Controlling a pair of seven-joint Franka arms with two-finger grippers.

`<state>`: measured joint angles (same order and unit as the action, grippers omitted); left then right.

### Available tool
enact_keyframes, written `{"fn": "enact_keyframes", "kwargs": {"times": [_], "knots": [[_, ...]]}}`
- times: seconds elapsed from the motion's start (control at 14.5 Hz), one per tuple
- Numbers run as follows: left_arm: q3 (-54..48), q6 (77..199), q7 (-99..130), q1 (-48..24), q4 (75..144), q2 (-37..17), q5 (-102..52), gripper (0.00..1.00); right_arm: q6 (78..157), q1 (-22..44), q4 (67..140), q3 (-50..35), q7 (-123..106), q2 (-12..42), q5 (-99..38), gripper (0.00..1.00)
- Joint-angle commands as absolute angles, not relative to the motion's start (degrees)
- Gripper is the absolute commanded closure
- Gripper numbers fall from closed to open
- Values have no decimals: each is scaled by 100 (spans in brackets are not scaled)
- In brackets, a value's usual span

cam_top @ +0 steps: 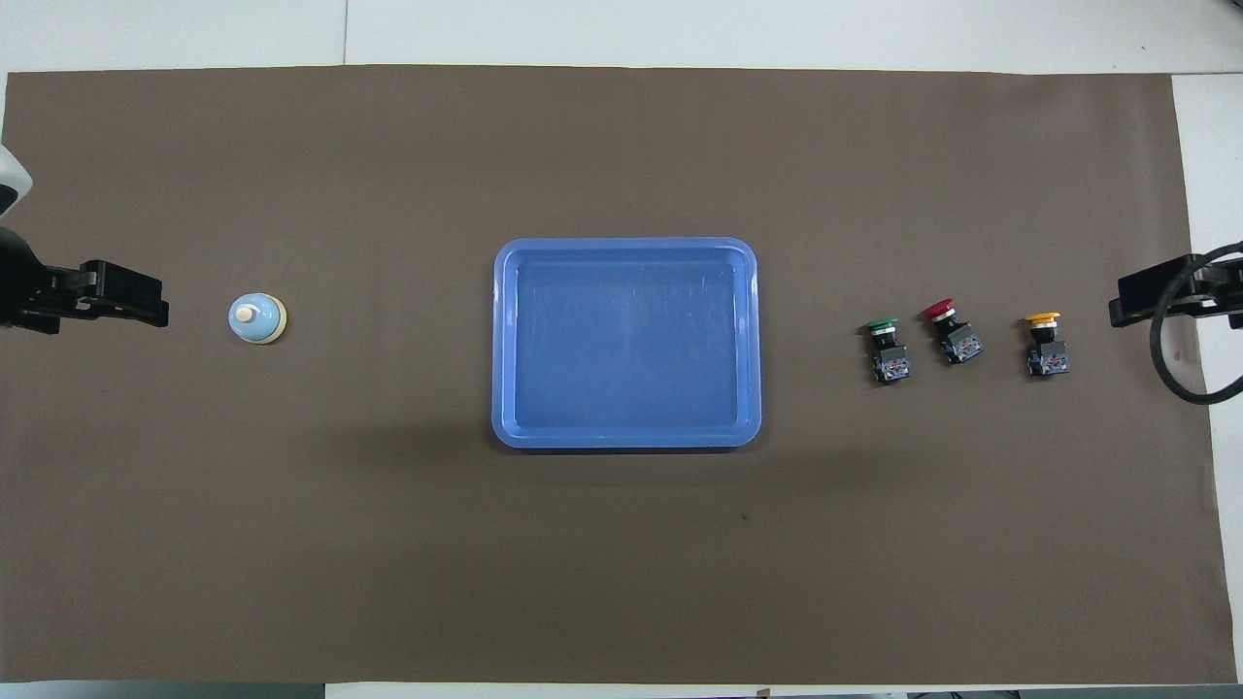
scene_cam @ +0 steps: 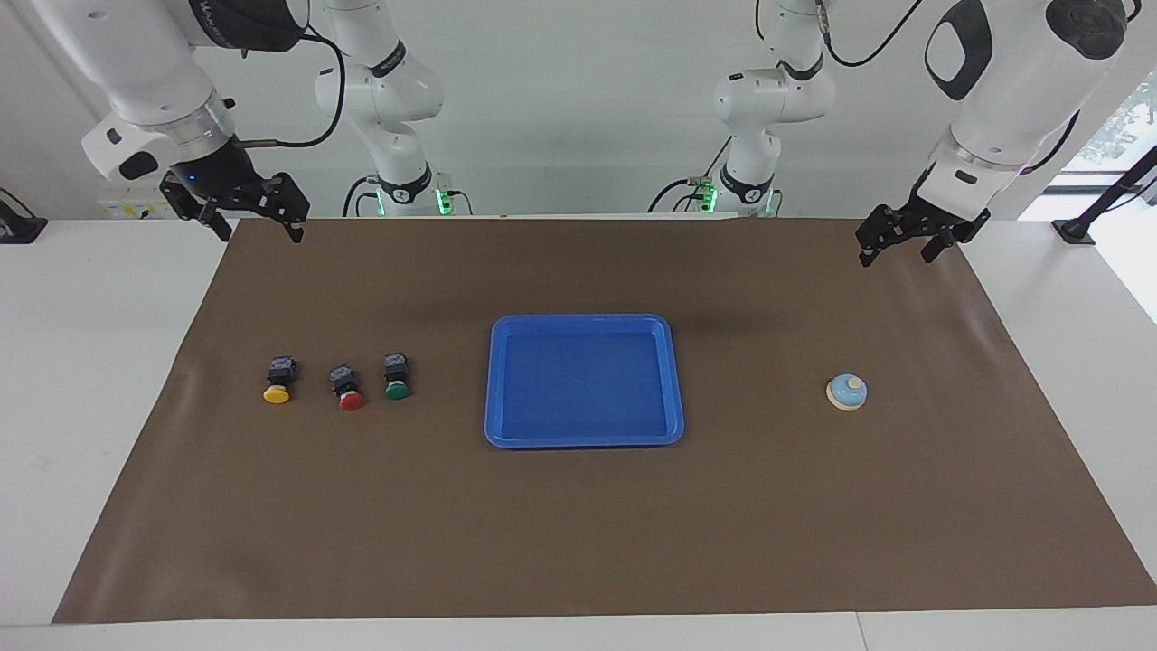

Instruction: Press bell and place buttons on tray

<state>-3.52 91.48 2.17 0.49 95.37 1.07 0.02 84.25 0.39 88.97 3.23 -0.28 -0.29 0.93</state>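
The blue tray (scene_cam: 583, 319) lies empty at the middle of the brown mat; it also shows in the overhead view (cam_top: 626, 244). The bell (scene_cam: 847, 391) (cam_top: 257, 317) stands toward the left arm's end. The yellow button (scene_cam: 277, 380) (cam_top: 1045, 345), the red button (scene_cam: 347, 389) (cam_top: 950, 330) and the green button (scene_cam: 396, 377) (cam_top: 886, 349) lie in a row toward the right arm's end, the green one closest to the tray. My left gripper (scene_cam: 897, 257) (cam_top: 155, 309) hangs open and empty above the mat's edge at its own end. My right gripper (scene_cam: 260, 235) (cam_top: 1119, 309) hangs open and empty likewise.
The brown mat (scene_cam: 578, 524) covers most of the white table (scene_cam: 90, 380). Two arm bases (scene_cam: 402, 190) (scene_cam: 746, 185) stand at the robots' edge of the table. A black cable (cam_top: 1180, 374) loops by the right gripper.
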Motion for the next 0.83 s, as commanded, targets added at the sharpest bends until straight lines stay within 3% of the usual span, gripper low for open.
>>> {"fn": "enact_keyframes", "kwargs": {"times": [0.0,0.48,0.55,0.62,0.69,0.76], "knots": [[-352,9176,264,70,9518,158,157,0,8394,9,9044,290,18,-167,132,0],[-352,9420,378,97,9597,176,176,0,8394,9,9044,290,18,-167,141,0],[-343,9639,378,97,9693,176,184,31,8394,9,9044,290,18,-167,141,0],[-343,9642,439,105,9712,176,193,80,8394,9,9044,290,18,-167,132,0],[-343,9685,457,140,9782,184,193,100,8394,9,9044,290,18,-167,141,0],[-343,9773,448,228,9887,167,193,100,8394,9,9044,290,18,-167,141,0]]}}
